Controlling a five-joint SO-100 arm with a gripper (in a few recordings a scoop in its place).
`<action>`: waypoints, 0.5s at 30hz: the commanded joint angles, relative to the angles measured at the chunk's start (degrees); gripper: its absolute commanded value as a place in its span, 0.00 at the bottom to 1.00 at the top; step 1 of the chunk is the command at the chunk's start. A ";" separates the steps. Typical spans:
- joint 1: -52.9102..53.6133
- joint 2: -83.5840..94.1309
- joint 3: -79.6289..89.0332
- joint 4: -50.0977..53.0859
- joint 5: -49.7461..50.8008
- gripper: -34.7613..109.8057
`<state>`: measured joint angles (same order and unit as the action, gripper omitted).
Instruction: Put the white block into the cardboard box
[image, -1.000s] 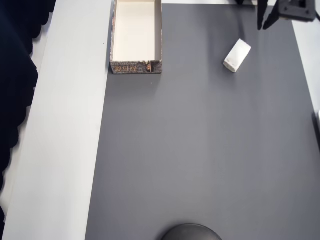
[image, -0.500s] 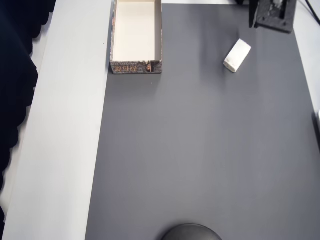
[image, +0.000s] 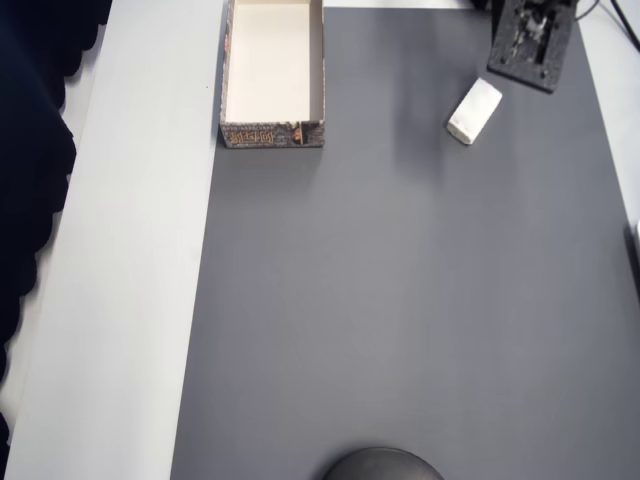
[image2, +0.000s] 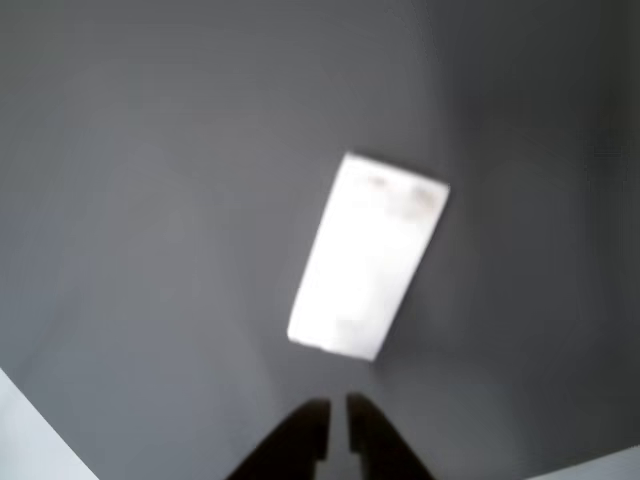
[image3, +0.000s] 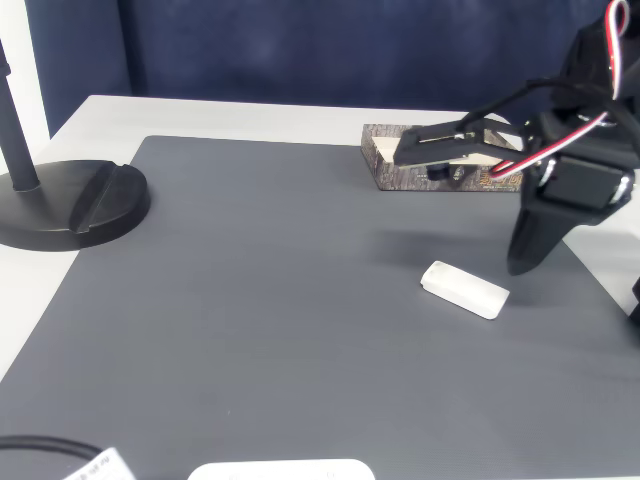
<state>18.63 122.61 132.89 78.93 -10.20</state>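
We judged that our tool (image2: 337, 420), its fingers nearly together just beside the white block (image2: 368, 256) at mid-frame, could knock it away unless it spread first.

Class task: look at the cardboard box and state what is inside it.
Overhead, the cardboard box holds nothing on its visible cream floor; its far end is cropped. The white block lies outside on the grey mat.

I see a white worktop (image: 120, 300) under a grey mat (image: 400, 300). On the mat, the cardboard box (image: 272, 75) sits at eleven o'clock, the white block (image: 474, 110) at one o'clock, well apart.
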 joint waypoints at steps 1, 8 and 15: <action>1.05 -0.26 -3.96 -1.23 -9.93 0.23; 2.02 -0.70 -4.48 -1.93 -21.71 0.23; 2.64 -4.75 -9.05 -1.93 -22.41 0.23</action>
<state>20.74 118.92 129.64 77.70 -32.17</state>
